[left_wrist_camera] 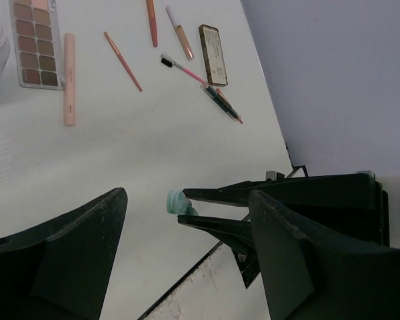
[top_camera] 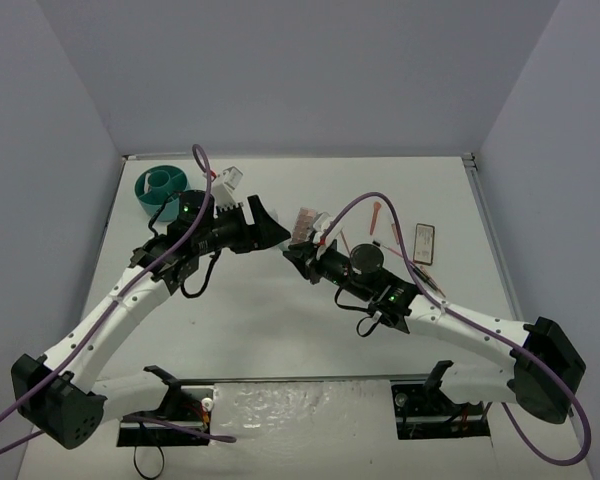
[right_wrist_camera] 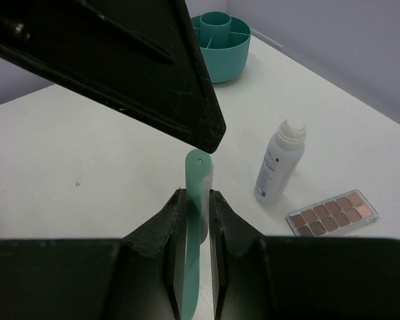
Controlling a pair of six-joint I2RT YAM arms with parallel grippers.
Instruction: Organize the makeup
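Observation:
My right gripper [right_wrist_camera: 197, 195] is shut on a flat teal stick [right_wrist_camera: 198, 167], which it holds in the air with the tip pointing left. My left gripper [left_wrist_camera: 187, 200] stands open around that tip [left_wrist_camera: 177, 202], and neither finger touches it. The two grippers meet over the middle of the table [top_camera: 265, 225] [top_camera: 298, 250]. The rest of the makeup lies on the table: a white bottle [right_wrist_camera: 280, 163], a pinkish-brown palette [right_wrist_camera: 332, 213] [left_wrist_camera: 35, 43], a dark-framed compact [left_wrist_camera: 213, 45] [top_camera: 425, 243], a thick pink stick [left_wrist_camera: 69, 80], a thin pink stick [left_wrist_camera: 123, 61], a brush [left_wrist_camera: 183, 65] and a black stick [left_wrist_camera: 223, 103].
The round teal divided tub [top_camera: 162, 188] [right_wrist_camera: 220, 43] stands at the back left, behind the left arm. The table's right edge [left_wrist_camera: 273, 127] runs close to the compact and the sticks. A purple cable [top_camera: 380, 200] arcs over the right arm.

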